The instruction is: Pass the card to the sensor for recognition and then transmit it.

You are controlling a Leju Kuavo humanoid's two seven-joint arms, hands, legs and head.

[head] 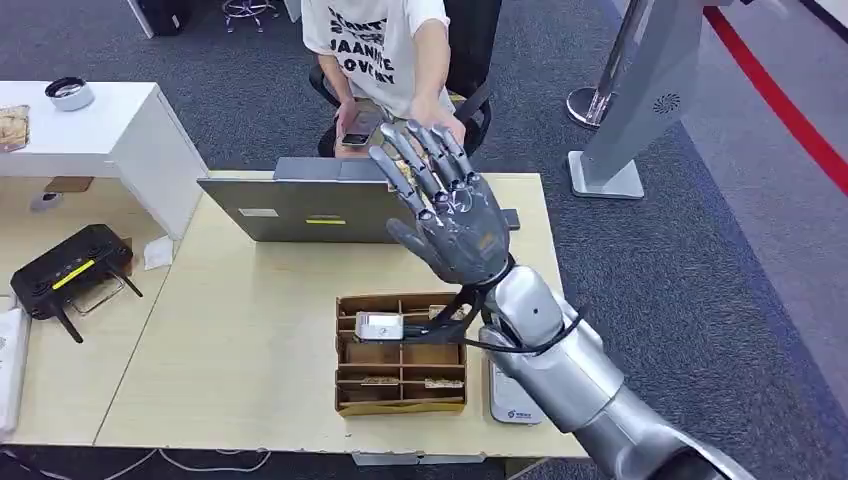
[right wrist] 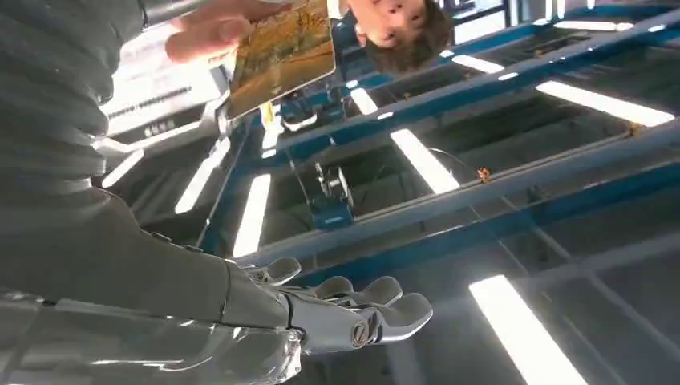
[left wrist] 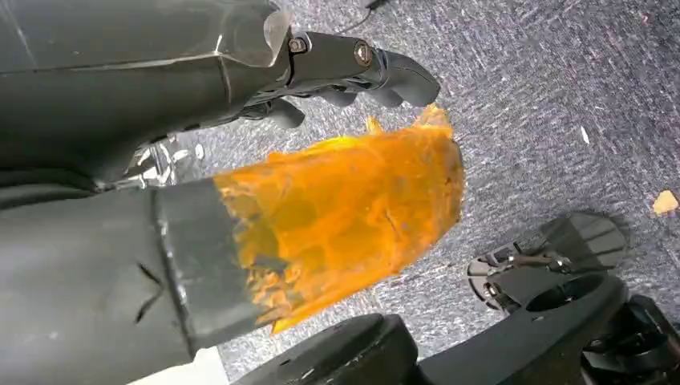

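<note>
The card (right wrist: 282,50), printed in yellows and browns, is pinched at one edge by a person's hand (right wrist: 210,30) in the right wrist view, held up in the air well clear of the robot's fingers (right wrist: 377,309). The right hand (head: 450,215) is raised above the far side of the surface (head: 250,350), palm turned forward, its fingers spread apart and stretched toward the person (head: 385,50) seated behind the desk; it holds nothing. In the head view the person's hand meets the tips of those fingers, though the card itself cannot be made out there.

Below the raised arm, a brown cardboard organizer (head: 400,355) split into compartments sits on the surface, with a small silver-and-white camera mounted on the robot's right wrist above it. Just beside the organizer, toward the robot's right, a flat white device (head: 510,400) lies partly hidden under the forearm. A grey laptop (head: 300,205) stands open at the far edge, its lid back facing the robot.

The left hand (left wrist: 353,68) hangs over grey carpet (left wrist: 561,96), its dark fingers open and extended, holding nothing, next to an orange-taped part.

To the robot's left, a black router (head: 70,272) with antennas rests on a neighbouring desk, and a white cabinet (head: 120,130) carries a small round dish (head: 70,93).
</note>
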